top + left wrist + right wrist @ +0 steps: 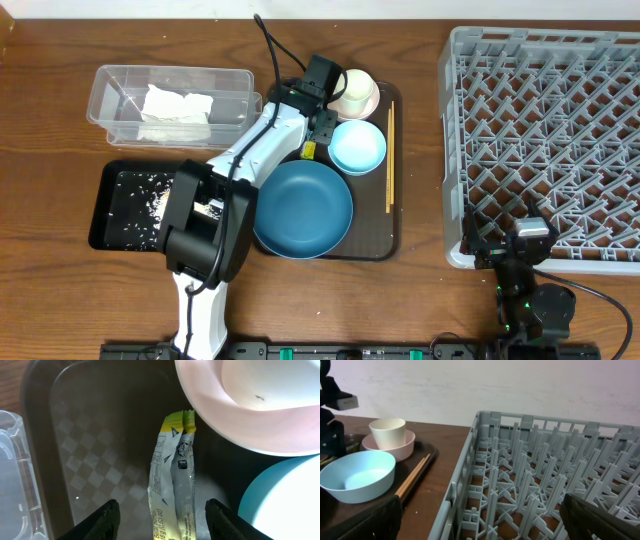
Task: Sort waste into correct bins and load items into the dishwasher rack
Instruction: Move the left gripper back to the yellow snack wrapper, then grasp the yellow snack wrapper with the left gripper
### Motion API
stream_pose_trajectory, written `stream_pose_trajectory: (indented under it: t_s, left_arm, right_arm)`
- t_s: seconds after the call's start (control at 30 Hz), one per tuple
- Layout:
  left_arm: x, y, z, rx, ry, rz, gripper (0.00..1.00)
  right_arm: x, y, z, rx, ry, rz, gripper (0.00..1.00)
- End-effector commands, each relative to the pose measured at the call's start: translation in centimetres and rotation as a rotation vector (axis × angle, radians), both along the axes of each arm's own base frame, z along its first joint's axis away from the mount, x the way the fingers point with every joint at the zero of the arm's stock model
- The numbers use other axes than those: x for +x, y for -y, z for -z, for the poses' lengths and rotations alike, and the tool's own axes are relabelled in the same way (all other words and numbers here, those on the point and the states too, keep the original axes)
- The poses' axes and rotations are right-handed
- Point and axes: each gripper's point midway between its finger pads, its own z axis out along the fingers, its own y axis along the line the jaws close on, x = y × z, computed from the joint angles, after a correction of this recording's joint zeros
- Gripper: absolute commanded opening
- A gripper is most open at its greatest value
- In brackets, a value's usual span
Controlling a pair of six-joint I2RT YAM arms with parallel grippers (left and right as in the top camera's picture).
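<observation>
Your left gripper point(165, 521) hangs spread, one finger each side of the single snack wrapper point(172, 475) lying on the brown tray point(100, 435). Next to it you have two bowls: the pink bowl point(200, 407), holding one white cup point(387, 432), and the light-blue bowl point(285, 502). Your right gripper point(481, 522) gapes wide over the rack point(520, 475).

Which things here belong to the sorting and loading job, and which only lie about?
Job: snack wrapper, napkin, rice crumbs, clear container, black tray, dark-blue plate, light-blue bowl, pink bowl, white cup, chopsticks, dishwasher rack.
Lying about: brown serving tray, black cable.
</observation>
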Motion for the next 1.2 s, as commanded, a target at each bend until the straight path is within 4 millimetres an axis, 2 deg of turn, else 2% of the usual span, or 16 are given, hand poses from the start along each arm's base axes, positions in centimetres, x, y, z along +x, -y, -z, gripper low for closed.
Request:
stream_pose_trajectory:
  t_s: [0.0,0.13,0.27,0.37,0.43,0.6,0.73,0.87,1.0,1.1,1.17]
  left_arm:
    - [-0.3,0.1,0.7,-0.006,-0.021,0.018,0.58]
    - [-0.3,-0.1,1.5,0.007,-0.034,0.024,0.58]
    - [-0.4,-0.2,3.3,0.022,-0.061,0.027,0.57]
    - [-0.2,-0.7,3.4,0.048,-0.052,0.015,0.49]
    - [0.0,-0.8,2.8,0.051,-0.035,0.010,0.45]
    - [0.8,-1.5,-0.4,0.058,0.048,-0.053,0.25]
    - [1.1,-1.5,-4.8,-0.005,0.127,-0.104,0.19]
    - [1.3,-2.0,-8.7,-0.052,0.201,-0.136,0.07]
    - [2.0,-4.6,-11.7,-0.124,0.259,-0.266,0.06]
    - [2.4,-6.1,-12.0,-0.195,0.239,-0.304,0.07]
    - [2.2,-5.7,-10.9,-0.263,0.175,-0.275,0.28]
  right_arm:
    - [0.0,0.2,0.0,-0.012,0.001,0.006,0.99]
    - [0.0,0.2,0.0,-0.012,0.001,0.006,0.99]
    - [0.0,0.2,0.0,-0.012,0.001,0.006,0.99]
    - [0.0,0.2,0.0,-0.012,0.001,0.006,0.99]
    - [0.0,0.2,0.0,-0.012,0.001,0.006,0.99]
    - [0.0,0.2,0.0,-0.012,0.001,0.006,0.99]
    - [0.0,0.2,0.0,-0.012,0.001,0.006,0.99]
    - [0.0,0.2,0.0,-0.012,0.001,0.006,0.99]
    - [0.0,0.2,0.0,-0.012,0.001,0.006,0.99]
    - [0.0,0.2,0.0,-0.012,0.001,0.006,0.99]
    - [0.0,0.2,0.0,-0.012,0.001,0.006,0.99]
